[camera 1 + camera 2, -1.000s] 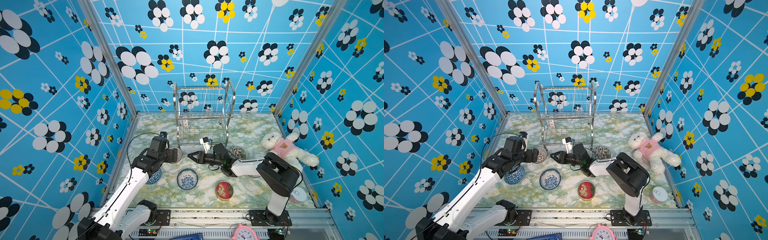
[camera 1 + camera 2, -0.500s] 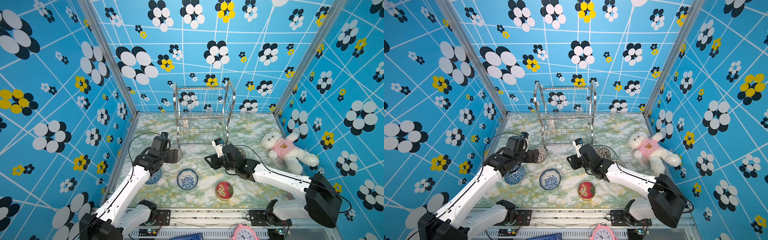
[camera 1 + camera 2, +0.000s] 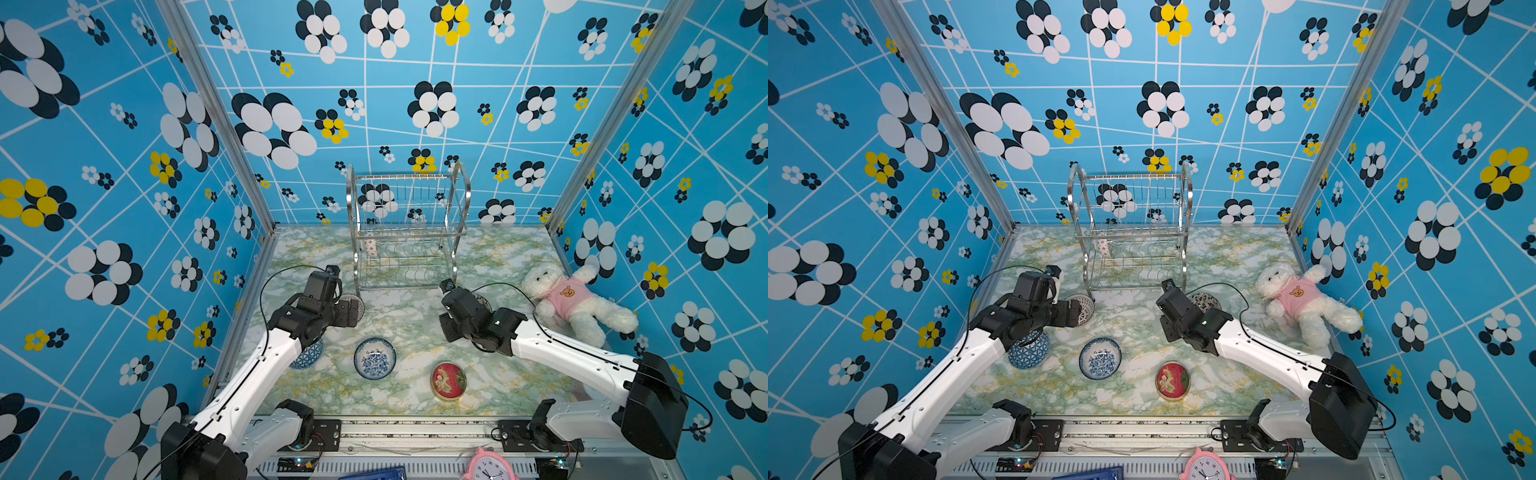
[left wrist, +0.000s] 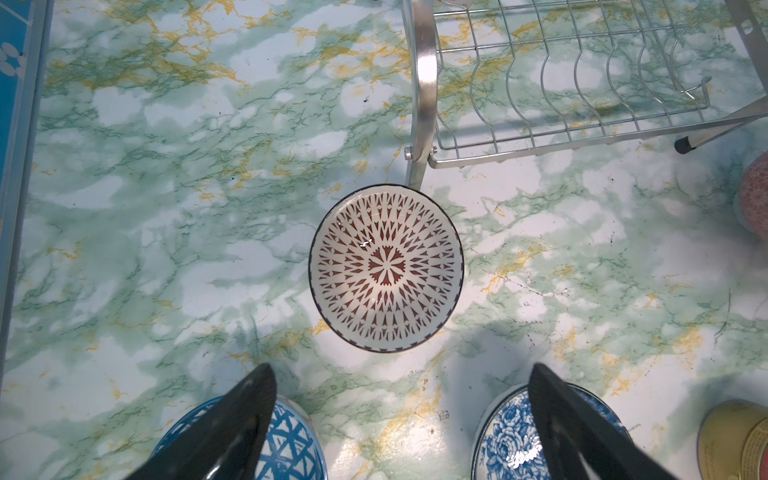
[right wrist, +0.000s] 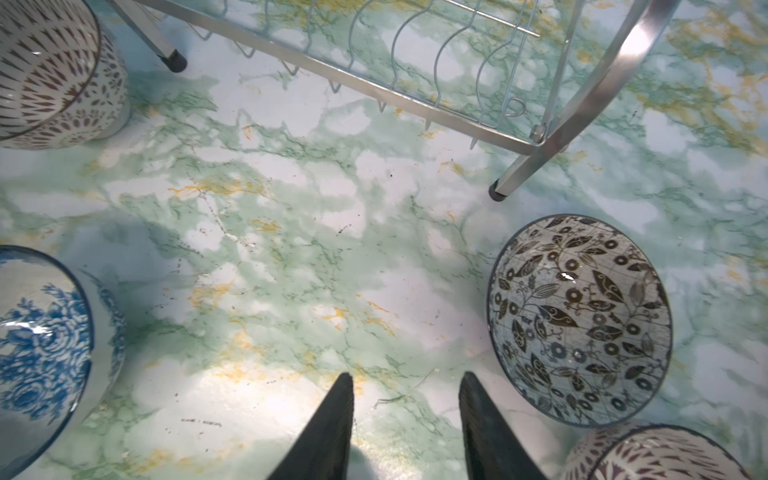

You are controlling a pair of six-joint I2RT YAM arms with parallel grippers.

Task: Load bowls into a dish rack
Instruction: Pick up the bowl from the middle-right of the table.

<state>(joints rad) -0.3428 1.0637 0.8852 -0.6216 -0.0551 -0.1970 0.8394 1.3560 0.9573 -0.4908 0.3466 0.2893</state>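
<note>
The steel dish rack stands at the back, with one red-pink bowl upright in its lower tier. My left gripper is open wide and holds nothing. It hovers just short of a red-brown patterned bowl beside the rack's leg. Under its fingers lie a blue triangle-pattern bowl and a blue floral bowl. My right gripper is open over bare table, beside a black leaf-pattern bowl. Another patterned bowl lies close in front of that one.
A flat red tin lies near the front. A white teddy bear in a pink shirt sprawls at the right wall. A pink clock sits below the table's front rail. Patterned blue walls close in three sides.
My right arm has swung from in front of the rack back to the right, ending beside the leaf-pattern bowl. The left arm has stayed nearly still, its jaws a touch wider.
</note>
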